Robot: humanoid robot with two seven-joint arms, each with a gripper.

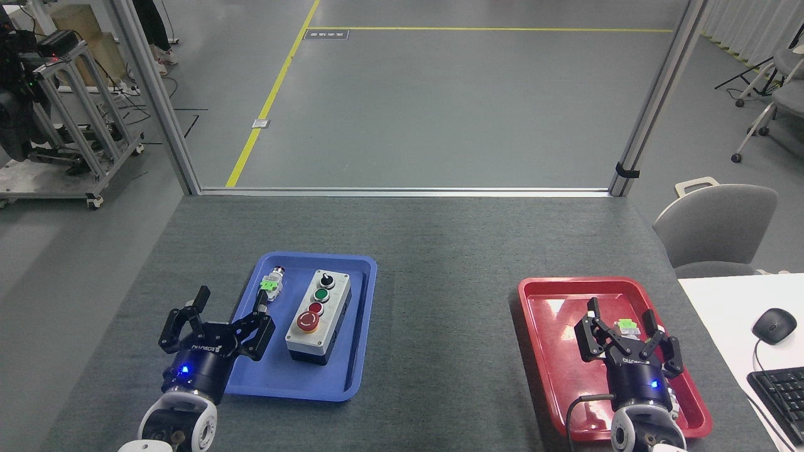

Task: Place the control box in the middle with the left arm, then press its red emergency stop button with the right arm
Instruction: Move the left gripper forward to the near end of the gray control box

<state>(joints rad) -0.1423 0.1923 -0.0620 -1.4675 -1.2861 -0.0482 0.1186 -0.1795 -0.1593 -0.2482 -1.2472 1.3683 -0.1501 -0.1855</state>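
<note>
With both tools spread empty, the left tool may snag the blue tray rim or tip the control box sideways.

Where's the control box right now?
In the head view the control box stands in the blue tray at left, right of a small push-button part, beyond the left gripper.

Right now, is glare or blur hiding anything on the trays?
Head view: sharp overall; a white glare patch on the red tray floor near its far-left corner, hiding nothing; the control box in the blue tray reads clearly, with soft shadows only.
</note>
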